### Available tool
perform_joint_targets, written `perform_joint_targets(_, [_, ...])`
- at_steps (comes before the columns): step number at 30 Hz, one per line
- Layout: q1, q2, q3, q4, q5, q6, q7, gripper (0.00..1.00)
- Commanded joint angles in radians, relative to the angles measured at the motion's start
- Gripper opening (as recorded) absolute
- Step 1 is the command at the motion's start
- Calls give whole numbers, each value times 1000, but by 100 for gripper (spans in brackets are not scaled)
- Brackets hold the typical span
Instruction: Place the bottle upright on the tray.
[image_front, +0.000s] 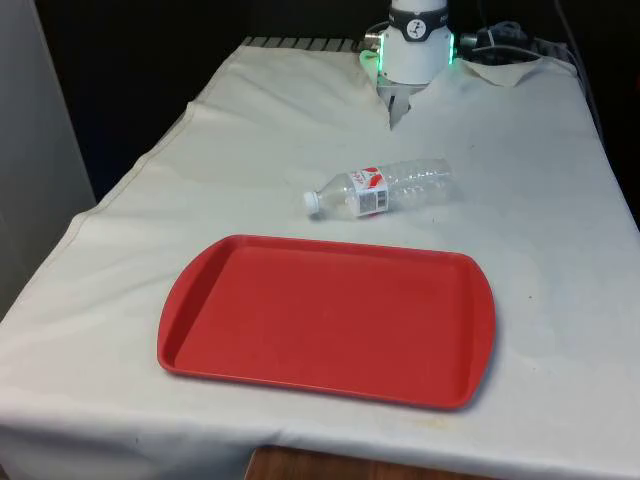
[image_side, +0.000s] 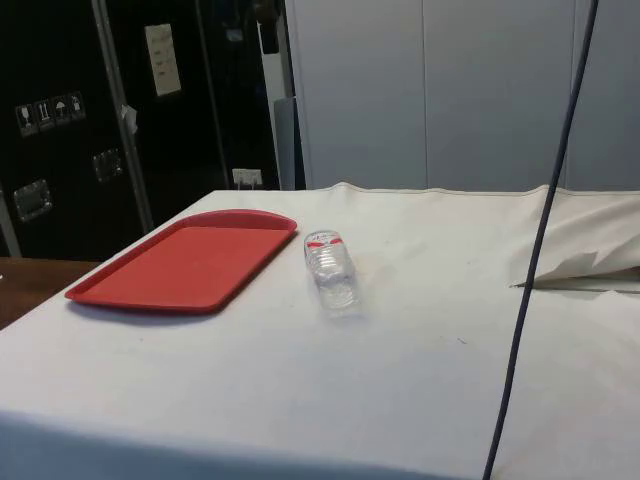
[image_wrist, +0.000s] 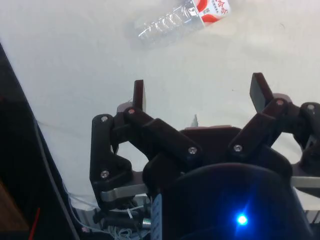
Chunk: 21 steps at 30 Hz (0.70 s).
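A clear plastic bottle (image_front: 385, 188) with a white cap and a red-and-white label lies on its side on the white cloth, just beyond the far edge of the red tray (image_front: 330, 315). Its cap points to the front view's left. From the side, the bottle (image_side: 331, 268) rests beside the tray (image_side: 190, 262), apart from it, and nothing sits on the tray. My gripper (image_front: 397, 108) hangs at the table's far end, behind the bottle and well clear of it. Seen from the wrist, the gripper (image_wrist: 198, 92) is open with nothing between its fingers, and the bottle (image_wrist: 180, 22) lies ahead.
A bunched fold of cloth (image_front: 510, 70) lies at the far corner on the front view's right. A black cable (image_side: 540, 240) hangs across the side view near another cloth fold (image_side: 590, 265). The tray sits near the table's front edge.
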Motion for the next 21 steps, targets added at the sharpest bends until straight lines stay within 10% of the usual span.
perform_joint_targets(1, [-1,-5,0,-8,0,6,7,100])
perform_joint_targets(21, [-1,-65,0,-110,-1,31,57,100])
